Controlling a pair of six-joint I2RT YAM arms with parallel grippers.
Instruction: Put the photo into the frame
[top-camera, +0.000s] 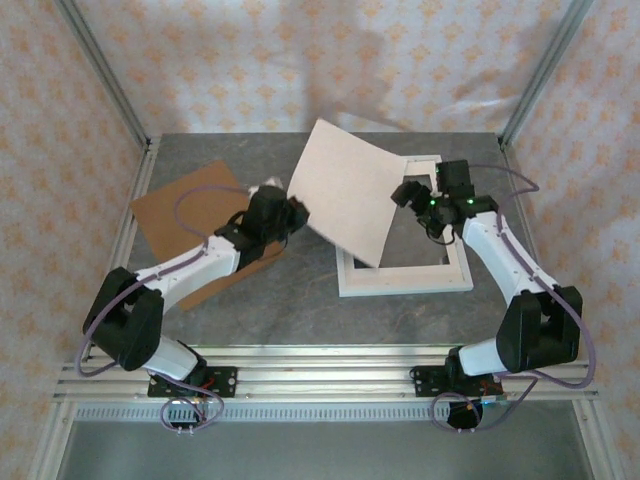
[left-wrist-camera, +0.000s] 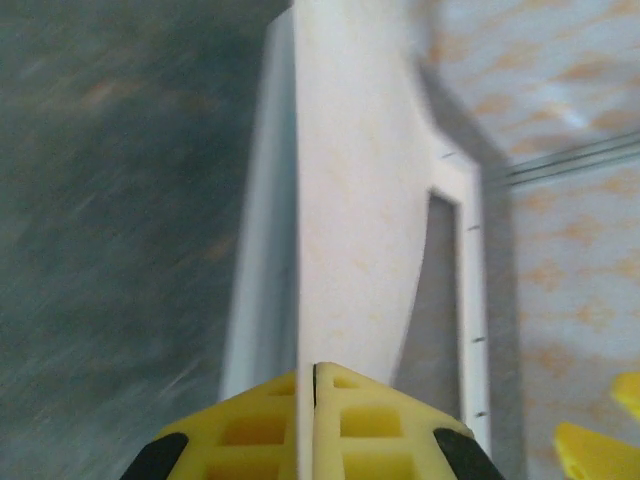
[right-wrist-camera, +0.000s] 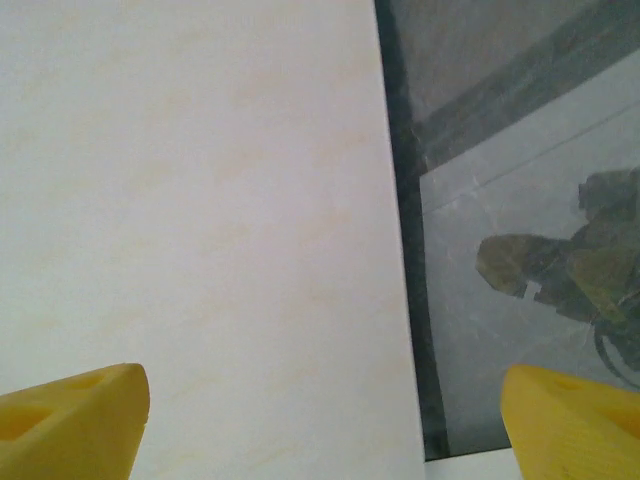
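Gripping the photo (top-camera: 345, 195) by its left corner with the left hand (top-camera: 296, 213), clamped shut on the sheet's edge. Holding it raised and tilted, pale back upward, over the left side of the frame (top-camera: 405, 283), flat on the tabletop (top-camera: 270, 305) right of centre. With the right hand (top-camera: 430, 187) spread wide at the photo's right edge. With a brown backing board (top-camera: 175, 215) near the left edge.

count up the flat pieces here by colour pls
brown: 1, backing board
white: 1, frame
pale cream: 1, sheet, pinched in the left gripper
total: 3
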